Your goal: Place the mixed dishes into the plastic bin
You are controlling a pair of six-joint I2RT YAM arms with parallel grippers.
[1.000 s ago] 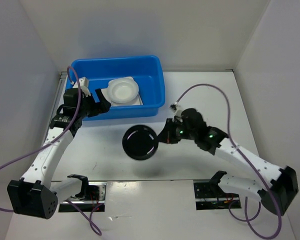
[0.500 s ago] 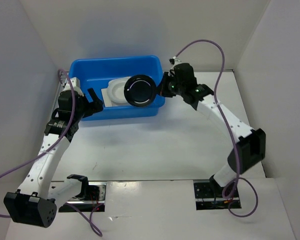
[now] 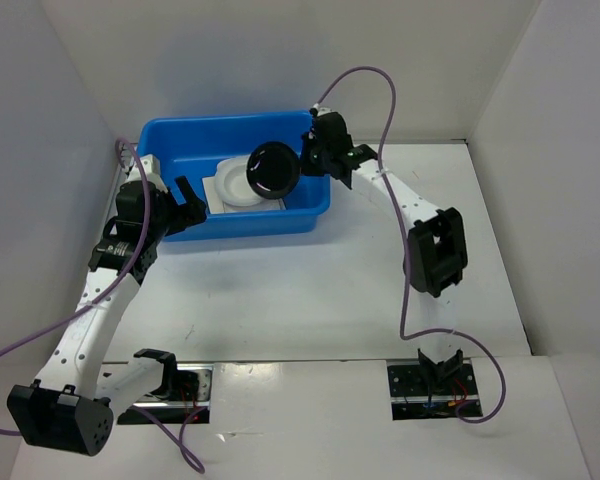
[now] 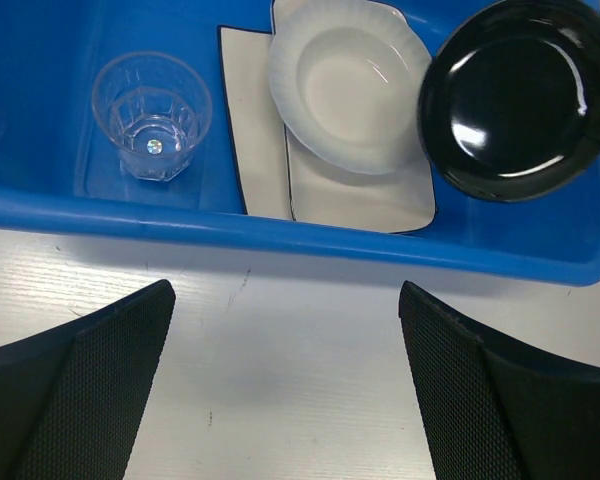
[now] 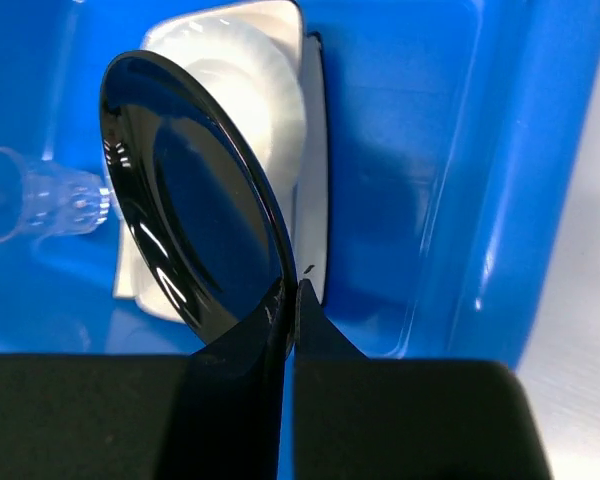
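The black saucer [image 3: 273,170] hangs tilted in the air over the right half of the blue bin [image 3: 230,124], its glossy face turned toward the left arm. The right gripper [image 3: 303,163] has it by the rim, the jaws pinched tight on the thin edge; the right wrist view shows the two fingers meeting on the saucer's lower lip [image 5: 292,305]. Below and partly behind the saucer, inside the bin, a white bowl [image 4: 345,85] sits upright on a pale plate [image 4: 360,195]. That plate overlaps a dark-rimmed plate [image 4: 252,130], whose left strip shows beside it on the bin floor. Whether the saucer touches the bowl I cannot tell; it looks to be just above it. A clear cup [image 4: 152,115] stands upright on the bin floor to the left of the plates, apart from them. The bin itself stands at the far left of the tabletop [image 3: 280,310], its long side along the back edge. The left gripper [image 4: 285,292] hovers over the tabletop just in front of the bin's near wall, toward its left end, with its jaws spread as wide as they go and nothing between them. A purple cable [image 3: 380,90] loops up from the right arm above the far edge.
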